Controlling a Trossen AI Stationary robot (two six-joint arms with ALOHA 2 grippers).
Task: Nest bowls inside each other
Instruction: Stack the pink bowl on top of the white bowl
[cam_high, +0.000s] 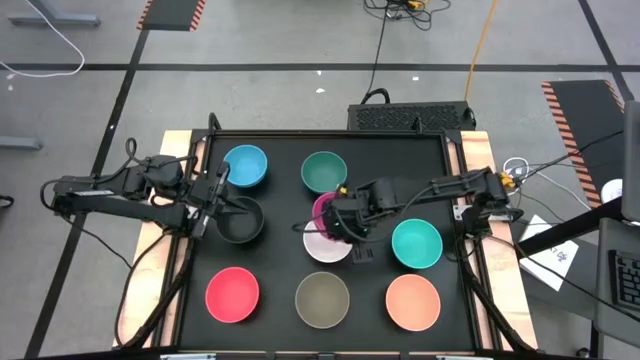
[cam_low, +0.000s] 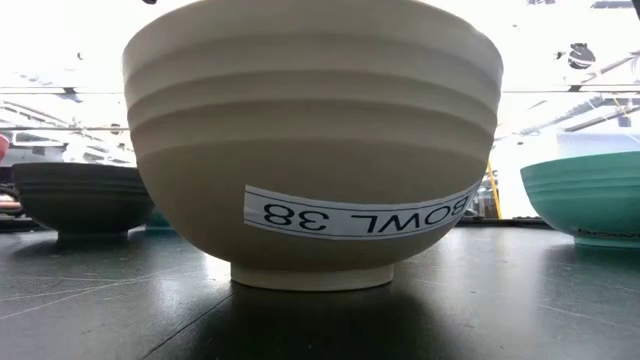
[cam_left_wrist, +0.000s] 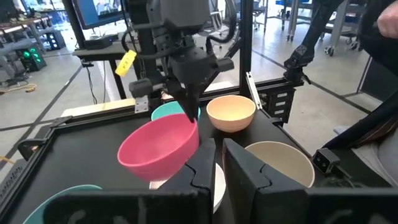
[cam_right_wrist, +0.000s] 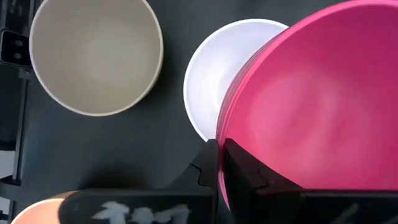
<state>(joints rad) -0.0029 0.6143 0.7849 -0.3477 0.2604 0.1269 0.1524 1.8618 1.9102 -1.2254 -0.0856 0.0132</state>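
Observation:
Nine bowls are on the black mat. My right gripper (cam_high: 342, 217) is shut on the magenta bowl (cam_high: 322, 208), which hangs over the white bowl (cam_high: 328, 246) at the mat's middle. On the mat stand the light blue (cam_high: 245, 166), dark green (cam_high: 324, 172), black (cam_high: 240, 222), teal (cam_high: 416, 243), red-pink (cam_high: 232, 295), olive-grey (cam_high: 322, 299) and peach-orange (cam_high: 413, 302) bowls, each on its foot. My left gripper (cam_high: 222, 198) waits at the mat's left, by the black bowl, shut with nothing between its fingers (cam_left_wrist: 249, 177). My right gripper pinches the magenta bowl's rim (cam_right_wrist: 225, 144), one finger inside the bowl and one outside. The fingers (cam_left_wrist: 189, 106) come from above, pointing steeply down. The bowl (cam_left_wrist: 158, 146) hangs tilted below them, clear of the mat, above the white bowl (cam_right_wrist: 211, 81).
The low view is filled by the olive-grey bowl (cam_low: 310, 140), with the black bowl (cam_low: 80, 195) and teal bowl (cam_low: 590, 195) behind it. A wooden border with a dark frame (cam_high: 455, 160) rings the mat. Between the bowls lie bare strips of mat.

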